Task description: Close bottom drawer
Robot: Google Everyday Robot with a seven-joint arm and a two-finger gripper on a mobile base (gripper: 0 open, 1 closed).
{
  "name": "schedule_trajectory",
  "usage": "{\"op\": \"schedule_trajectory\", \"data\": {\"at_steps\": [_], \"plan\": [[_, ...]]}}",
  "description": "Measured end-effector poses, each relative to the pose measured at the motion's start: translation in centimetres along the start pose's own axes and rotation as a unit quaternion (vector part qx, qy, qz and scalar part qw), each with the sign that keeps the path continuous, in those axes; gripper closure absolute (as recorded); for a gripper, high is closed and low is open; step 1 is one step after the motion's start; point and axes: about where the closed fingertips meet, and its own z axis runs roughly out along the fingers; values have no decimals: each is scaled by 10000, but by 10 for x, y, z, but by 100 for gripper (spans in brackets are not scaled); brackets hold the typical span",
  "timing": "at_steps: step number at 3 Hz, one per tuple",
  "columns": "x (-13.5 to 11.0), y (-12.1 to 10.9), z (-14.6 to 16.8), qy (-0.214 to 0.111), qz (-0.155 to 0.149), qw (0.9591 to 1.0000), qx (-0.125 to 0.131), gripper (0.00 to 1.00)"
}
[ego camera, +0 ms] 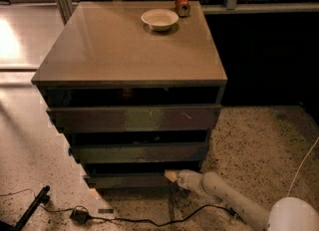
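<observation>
Bottom drawer (pixel 127 180), that flat dark grey-brown plank, lowest in the smooth tan-topped cabinet (pixel 129 51)?
— Yes: long axis left-right, front facing us, slightly out. Pale rounded gripper (pixel 171 176) touches its right end; spread or pressed, can't tell.

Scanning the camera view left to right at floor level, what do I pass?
Thin black rod lying on the floor → flat dark grey-brown bottom drawer front → pale-tipped gripper, at that drawer front's right end → white tubular arm → white rounded robot body.
</observation>
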Motion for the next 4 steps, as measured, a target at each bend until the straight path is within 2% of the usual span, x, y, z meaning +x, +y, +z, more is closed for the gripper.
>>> {"op": "schedule_trajectory", "data": {"at_steps": [1, 2, 3, 4], "plan": [[0, 4, -10, -144, -23, 9998, -149, 100], [5, 6, -39, -353, -84, 9989, -310, 100], [5, 6, -39, -352, -84, 9989, -311, 100], [10, -1, -37, -402, -24, 9990, -178, 100]]}}
